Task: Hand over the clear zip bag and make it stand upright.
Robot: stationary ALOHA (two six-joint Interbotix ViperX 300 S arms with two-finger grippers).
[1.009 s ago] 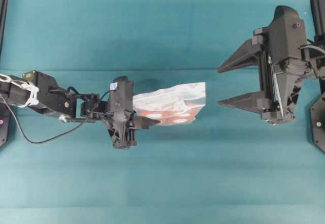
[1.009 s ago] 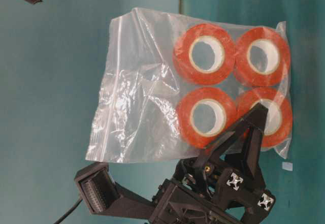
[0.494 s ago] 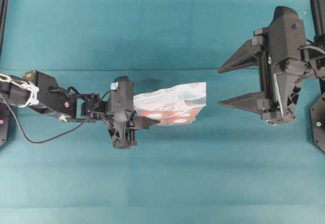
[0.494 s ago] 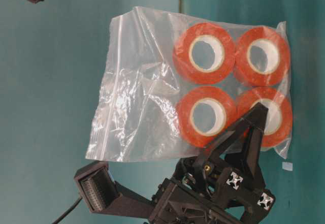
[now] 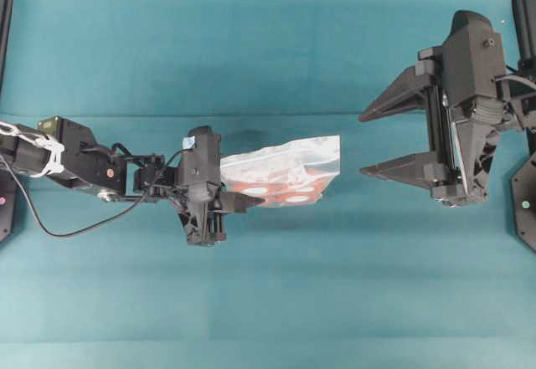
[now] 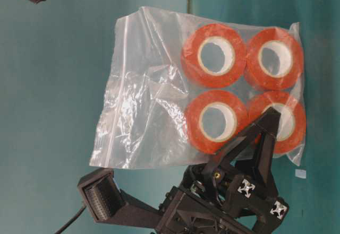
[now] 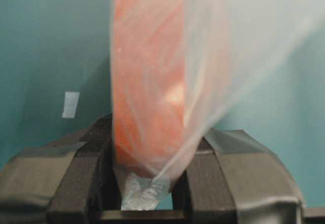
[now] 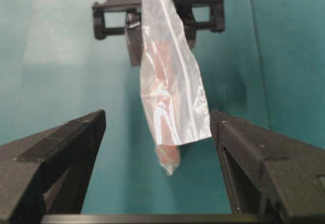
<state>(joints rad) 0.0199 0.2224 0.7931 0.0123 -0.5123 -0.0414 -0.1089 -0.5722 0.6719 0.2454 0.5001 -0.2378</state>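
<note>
— Overhead, what do you have?
— Your left gripper (image 5: 239, 202) is clamped on the clear zip bag (image 5: 289, 172), held above the table (image 5: 268, 302) near its middle; your right gripper (image 5: 377, 141) gapes wide, empty, just beside the bag's free edge.
— Left wrist?
— Its fingers (image 7: 76, 173) pinch the bag's edge.

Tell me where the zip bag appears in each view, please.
Overhead: bag, centre, between both arms.
Table-level: bag fills the middle, rolls on its right.
Left wrist: bag, blurred, rising from the centre.
Right wrist: bag, hanging at centre.
Shared landmark: left pincer gripping it.
</note>
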